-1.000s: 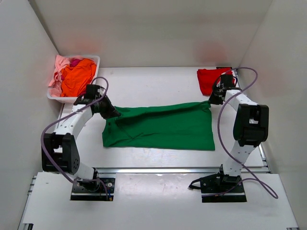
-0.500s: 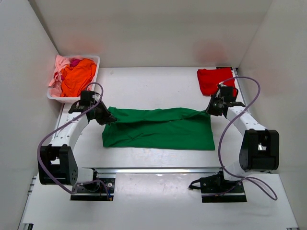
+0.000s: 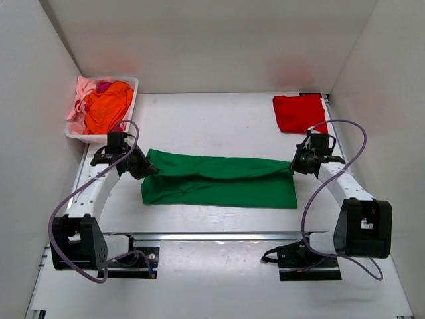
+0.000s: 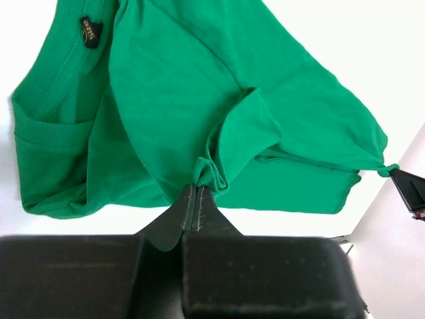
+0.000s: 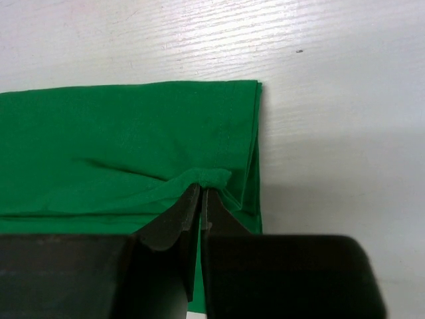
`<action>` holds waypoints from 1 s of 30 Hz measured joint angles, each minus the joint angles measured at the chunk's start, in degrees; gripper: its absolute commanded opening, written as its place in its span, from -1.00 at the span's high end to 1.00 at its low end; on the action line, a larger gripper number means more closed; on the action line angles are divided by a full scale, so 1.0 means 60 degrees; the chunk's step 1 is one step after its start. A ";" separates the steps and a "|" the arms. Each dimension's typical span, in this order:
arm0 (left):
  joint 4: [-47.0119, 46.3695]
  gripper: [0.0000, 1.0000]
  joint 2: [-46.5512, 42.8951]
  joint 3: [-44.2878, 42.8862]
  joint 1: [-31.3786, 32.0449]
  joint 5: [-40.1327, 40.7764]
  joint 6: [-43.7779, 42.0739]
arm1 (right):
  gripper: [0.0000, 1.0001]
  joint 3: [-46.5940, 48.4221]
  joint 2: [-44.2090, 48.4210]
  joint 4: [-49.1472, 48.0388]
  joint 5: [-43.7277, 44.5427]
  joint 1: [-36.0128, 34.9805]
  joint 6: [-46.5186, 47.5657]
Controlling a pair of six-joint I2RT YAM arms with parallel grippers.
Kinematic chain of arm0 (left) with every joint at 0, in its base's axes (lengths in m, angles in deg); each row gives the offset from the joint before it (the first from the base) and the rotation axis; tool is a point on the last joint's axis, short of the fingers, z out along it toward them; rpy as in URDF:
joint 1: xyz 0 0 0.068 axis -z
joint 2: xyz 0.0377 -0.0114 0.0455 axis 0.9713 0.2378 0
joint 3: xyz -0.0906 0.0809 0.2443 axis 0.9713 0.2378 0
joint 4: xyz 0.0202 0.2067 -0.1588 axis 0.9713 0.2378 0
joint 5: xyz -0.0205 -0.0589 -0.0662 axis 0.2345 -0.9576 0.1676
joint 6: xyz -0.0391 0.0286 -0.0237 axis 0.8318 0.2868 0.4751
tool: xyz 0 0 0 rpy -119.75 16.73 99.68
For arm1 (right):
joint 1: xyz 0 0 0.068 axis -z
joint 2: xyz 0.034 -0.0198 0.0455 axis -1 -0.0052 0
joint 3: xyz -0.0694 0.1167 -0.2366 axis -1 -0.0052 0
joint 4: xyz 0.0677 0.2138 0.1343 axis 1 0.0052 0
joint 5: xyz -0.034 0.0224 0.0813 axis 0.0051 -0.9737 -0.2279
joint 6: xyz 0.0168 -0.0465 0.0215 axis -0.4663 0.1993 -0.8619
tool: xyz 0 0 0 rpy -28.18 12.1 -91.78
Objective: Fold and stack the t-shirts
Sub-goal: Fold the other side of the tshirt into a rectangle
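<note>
A dark green t-shirt (image 3: 219, 181) lies folded lengthwise across the middle of the table. My left gripper (image 3: 150, 169) is shut on a pinch of its cloth at the left end, by the collar (image 4: 46, 123); the pinched fold (image 4: 211, 174) sits at my fingertips. My right gripper (image 3: 293, 166) is shut on the far edge at the shirt's right end (image 5: 206, 178). The lifted far edge stretches between both grippers over the lower layer. A red t-shirt (image 3: 297, 111) lies folded at the back right. Orange (image 3: 108, 106) and pink (image 3: 81, 100) t-shirts fill the basket.
A white plastic basket (image 3: 130, 82) stands at the back left corner. White walls close in the table on three sides. Purple cables loop off both arms. A metal rail runs along the near table edge (image 3: 226, 235).
Both grippers have drawn the green shirt's far edge toward the near side, laying it over the lower layer. The shirt now looks narrower, and both arms have pulled back.
</note>
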 measured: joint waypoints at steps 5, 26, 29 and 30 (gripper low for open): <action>0.0215 1.00 -0.0302 0.0259 -0.0317 0.0047 -0.0033 | 1.00 -0.0335 0.0087 -0.0044 -0.0004 0.0055 0.0062; 0.0015 0.57 -0.0758 0.1545 -0.0331 0.0211 0.0299 | -0.08 -0.1013 0.0251 -0.0135 0.0998 0.0018 0.0076; 0.0146 0.53 -0.0758 0.0940 -0.0335 0.0401 0.0204 | -0.09 -0.0546 0.0066 -0.0200 0.1286 0.0124 0.0073; 0.0138 0.51 -0.0758 0.0736 -0.0335 0.0459 0.0178 | -0.09 -0.0408 -0.0011 -0.0240 0.1322 0.0127 0.0076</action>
